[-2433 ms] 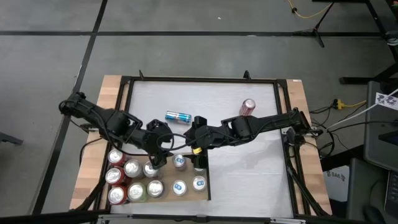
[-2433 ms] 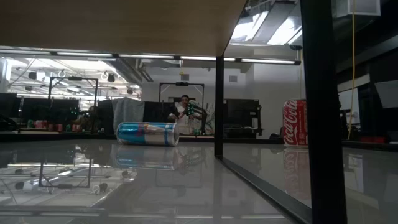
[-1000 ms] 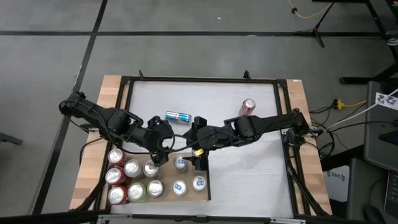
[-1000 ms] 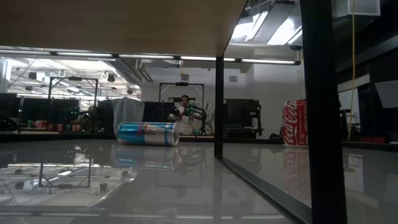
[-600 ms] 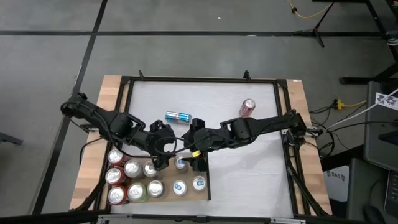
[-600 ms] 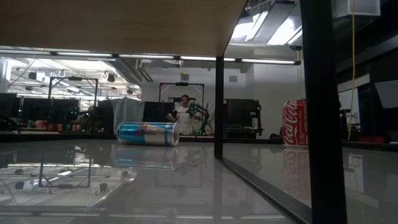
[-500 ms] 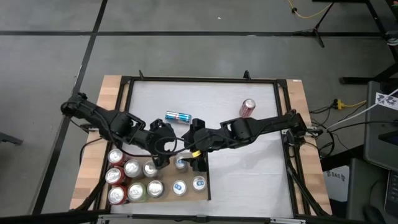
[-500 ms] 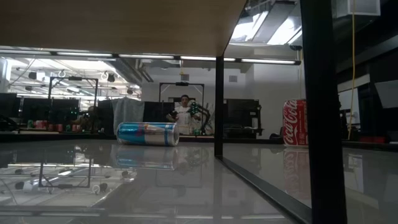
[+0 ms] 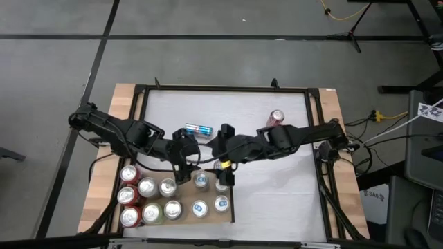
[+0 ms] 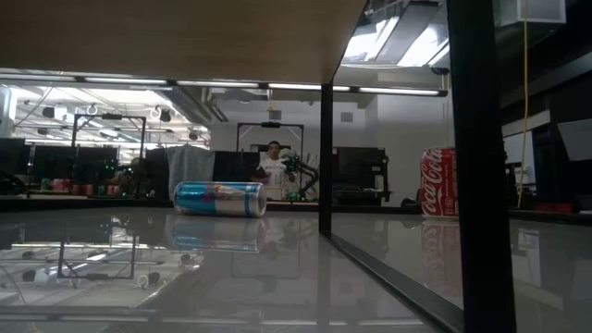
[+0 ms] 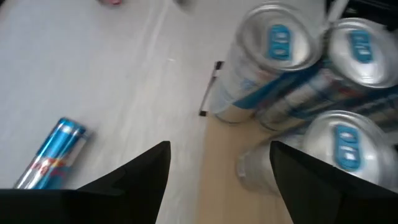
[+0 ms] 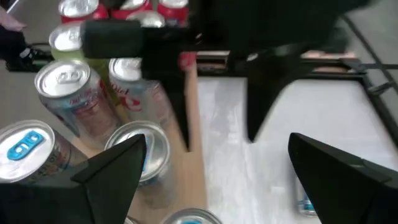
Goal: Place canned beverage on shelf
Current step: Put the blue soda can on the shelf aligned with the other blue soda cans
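While about ten cans already stand on the shelf at the near left, you still have a blue can lying on the white table beyond it and a red can upright far right. Both the left gripper and right gripper hover spread and empty over the shelf's far edge.
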`<state>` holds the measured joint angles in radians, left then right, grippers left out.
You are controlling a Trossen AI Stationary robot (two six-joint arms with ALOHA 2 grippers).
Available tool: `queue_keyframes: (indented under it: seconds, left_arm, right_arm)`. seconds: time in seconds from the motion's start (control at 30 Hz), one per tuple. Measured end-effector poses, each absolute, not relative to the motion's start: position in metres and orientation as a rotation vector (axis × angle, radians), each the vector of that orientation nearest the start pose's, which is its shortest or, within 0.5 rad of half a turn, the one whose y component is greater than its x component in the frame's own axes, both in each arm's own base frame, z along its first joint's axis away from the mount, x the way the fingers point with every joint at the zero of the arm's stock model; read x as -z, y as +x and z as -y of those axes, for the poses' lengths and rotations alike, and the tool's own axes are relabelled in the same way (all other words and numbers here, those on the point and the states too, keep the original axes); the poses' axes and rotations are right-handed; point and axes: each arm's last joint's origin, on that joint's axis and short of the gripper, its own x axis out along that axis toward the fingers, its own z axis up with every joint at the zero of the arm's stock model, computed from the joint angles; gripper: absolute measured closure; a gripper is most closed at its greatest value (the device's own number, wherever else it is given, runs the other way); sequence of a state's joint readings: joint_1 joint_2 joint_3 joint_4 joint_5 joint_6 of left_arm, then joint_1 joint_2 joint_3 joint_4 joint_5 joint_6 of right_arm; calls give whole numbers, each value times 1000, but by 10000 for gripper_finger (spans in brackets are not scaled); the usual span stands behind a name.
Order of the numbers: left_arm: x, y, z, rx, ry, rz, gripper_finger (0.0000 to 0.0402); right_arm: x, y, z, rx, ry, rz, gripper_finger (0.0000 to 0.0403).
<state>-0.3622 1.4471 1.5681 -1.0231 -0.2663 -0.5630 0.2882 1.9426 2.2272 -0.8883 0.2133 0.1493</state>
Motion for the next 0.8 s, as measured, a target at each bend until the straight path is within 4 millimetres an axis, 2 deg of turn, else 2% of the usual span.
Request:
queue_keyframes:
  seconds: [0.37,0.8]
  left_arm:
    - [-381,268,97,-41,-249,-862,134]
    - [-382,268,103,48,-283,-871,134]
  right_arm:
    - [-451,373,-102,45,-7,-505,18]
    - [-451,373,-101,49,-35,-504,18]
